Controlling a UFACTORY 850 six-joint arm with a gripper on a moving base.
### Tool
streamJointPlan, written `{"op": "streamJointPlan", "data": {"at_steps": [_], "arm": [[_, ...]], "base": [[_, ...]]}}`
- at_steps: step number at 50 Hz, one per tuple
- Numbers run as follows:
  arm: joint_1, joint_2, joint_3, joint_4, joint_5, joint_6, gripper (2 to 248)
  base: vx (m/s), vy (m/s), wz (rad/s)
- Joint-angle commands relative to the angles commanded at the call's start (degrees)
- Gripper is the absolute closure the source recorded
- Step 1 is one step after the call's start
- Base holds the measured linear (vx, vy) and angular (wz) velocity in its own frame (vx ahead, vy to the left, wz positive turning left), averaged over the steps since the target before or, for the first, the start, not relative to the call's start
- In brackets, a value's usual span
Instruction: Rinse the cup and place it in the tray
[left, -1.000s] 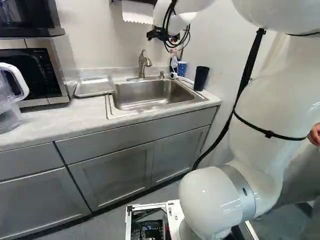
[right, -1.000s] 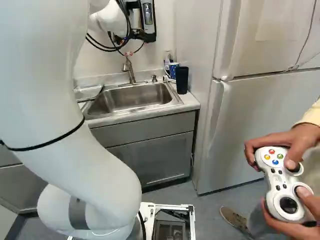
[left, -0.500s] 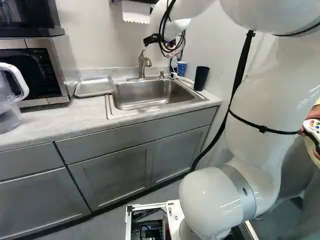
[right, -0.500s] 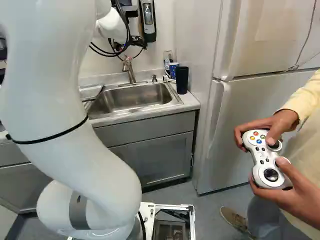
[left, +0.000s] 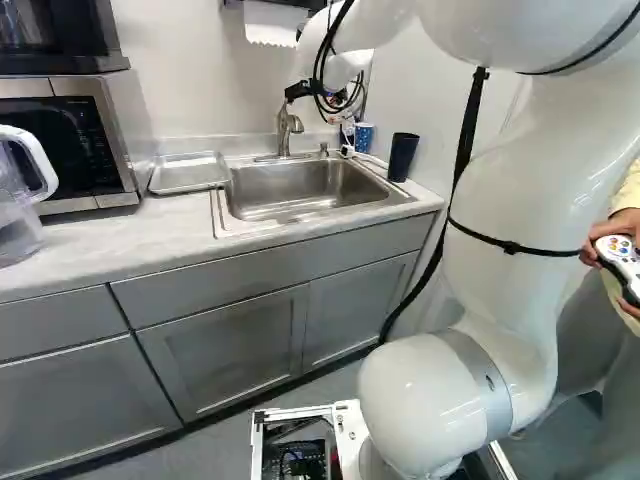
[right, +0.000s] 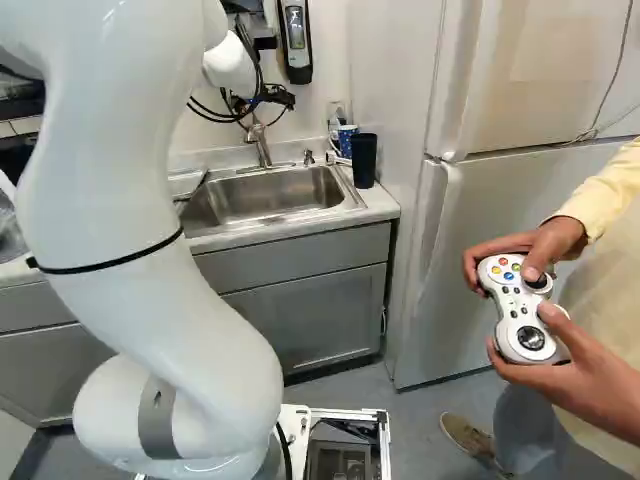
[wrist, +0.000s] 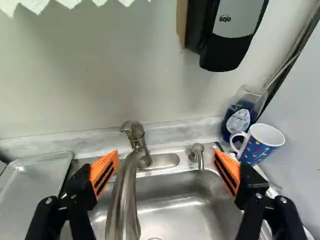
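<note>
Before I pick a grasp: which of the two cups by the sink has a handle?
The blue spotted mug beside the bottle; the black tumbler shows none.

The arm (right: 105, 185) is glossy white, its segments smooth and bulbous, with a grey band (right: 157, 420) near the base and a thin black strap (right: 110, 262). Black cables (right: 217, 117) loop near the wrist; black fingers (wrist: 81, 186) bear slotted orange pads (wrist: 98, 168) and silvery screws (wrist: 48, 200).

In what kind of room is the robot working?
It is probably a kitchen or an office break room: a steel sink with a faucet is set in the counter, a microwave stands on it, and a large fridge is beside.
</note>
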Motion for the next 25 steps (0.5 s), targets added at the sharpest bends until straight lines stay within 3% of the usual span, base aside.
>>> {"op": "streamJointPlan", "data": {"at_steps": [25], "arm": [[-0.22, -3.34, -3.7, 0.0, -0.54, 0.0, 3]], "base": [[0.0, 0.0, 0.0]]}}
